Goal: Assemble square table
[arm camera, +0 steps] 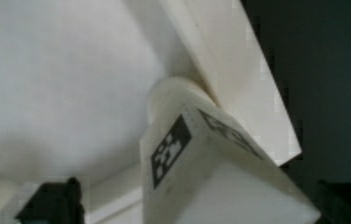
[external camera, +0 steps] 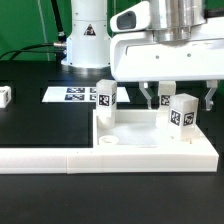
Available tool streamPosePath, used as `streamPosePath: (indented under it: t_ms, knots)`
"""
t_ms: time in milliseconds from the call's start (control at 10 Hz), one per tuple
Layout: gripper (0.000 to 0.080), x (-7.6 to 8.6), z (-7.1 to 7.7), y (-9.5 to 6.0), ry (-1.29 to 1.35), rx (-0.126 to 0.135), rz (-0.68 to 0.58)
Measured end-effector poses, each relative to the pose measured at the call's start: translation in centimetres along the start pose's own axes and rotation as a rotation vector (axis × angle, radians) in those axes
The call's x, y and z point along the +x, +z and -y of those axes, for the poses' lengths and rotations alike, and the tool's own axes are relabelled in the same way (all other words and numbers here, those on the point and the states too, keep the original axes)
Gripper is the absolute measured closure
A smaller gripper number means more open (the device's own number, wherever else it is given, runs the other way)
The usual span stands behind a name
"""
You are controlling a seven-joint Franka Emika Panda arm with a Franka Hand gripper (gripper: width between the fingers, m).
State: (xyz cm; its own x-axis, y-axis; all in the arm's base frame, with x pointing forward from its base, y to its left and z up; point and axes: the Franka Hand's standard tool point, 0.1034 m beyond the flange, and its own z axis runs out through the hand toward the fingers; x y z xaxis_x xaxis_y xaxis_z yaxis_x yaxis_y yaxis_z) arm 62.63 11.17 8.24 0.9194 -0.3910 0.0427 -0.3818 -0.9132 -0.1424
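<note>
The white square tabletop lies tray-side up against the barrier. Three white tagged legs stand upright in it: one at its far corner on the exterior view's left, one at the back right corner, one at the front right. My gripper hangs over the front right leg with a dark finger on either side of it. In the wrist view the gripper straddles this leg; the fingers stand apart, with a gap showing between one finger and the leg. The tabletop fills the wrist view behind it.
The long white L-shaped barrier runs along the front and the right side of the tabletop. The marker board lies flat behind it. Another small white leg sits at the exterior view's far left. The robot base stands at the back.
</note>
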Motion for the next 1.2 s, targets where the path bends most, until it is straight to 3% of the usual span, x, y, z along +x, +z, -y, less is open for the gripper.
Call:
streamPosePath:
  t_ms: [400,1100,1200]
  knots:
    - [0.0151,-0.07,0.47,0.05,-0.326,-0.033,0.005]
    - [0.0151,-0.11,0.51,0.39,-0.724,-0.037,-0.025]
    - [0.0244,-0.11,0.52,0.38,-0.707,-0.036,-0.025]
